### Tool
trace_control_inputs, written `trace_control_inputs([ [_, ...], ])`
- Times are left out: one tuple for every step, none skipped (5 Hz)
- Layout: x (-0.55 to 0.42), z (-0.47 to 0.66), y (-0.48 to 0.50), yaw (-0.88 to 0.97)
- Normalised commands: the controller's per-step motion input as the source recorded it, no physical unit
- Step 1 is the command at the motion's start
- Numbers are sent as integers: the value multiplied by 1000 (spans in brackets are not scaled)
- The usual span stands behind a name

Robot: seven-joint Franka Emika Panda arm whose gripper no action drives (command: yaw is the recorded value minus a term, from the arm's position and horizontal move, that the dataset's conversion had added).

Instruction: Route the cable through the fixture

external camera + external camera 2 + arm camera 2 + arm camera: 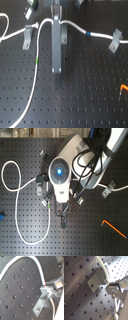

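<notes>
The white cable (75, 26) rises from the board on both sides to a peak at my gripper (57, 22), which is shut on it. Its blue band (88, 33) lies toward the first exterior view's right and its green mark (37, 62) toward the lower left. In both wrist views the cable (30, 261) runs into the fingers (51, 289) right beside a grey bracket fixture (96, 279), touching its top edge. Seen from above in the second exterior view, the arm (62, 175) hides the grip, while the slack cable (20, 223) loops at the left.
More grey clips stand on the black perforated board: one at the first exterior view's left (27, 35) and one at its right (116, 39), where the cable passes. An orange hex key (113, 226) lies at the second exterior view's lower right.
</notes>
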Motion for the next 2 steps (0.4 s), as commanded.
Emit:
trace_control_inputs([
  [3,665,146,43],
  [-6,730,115,40],
])
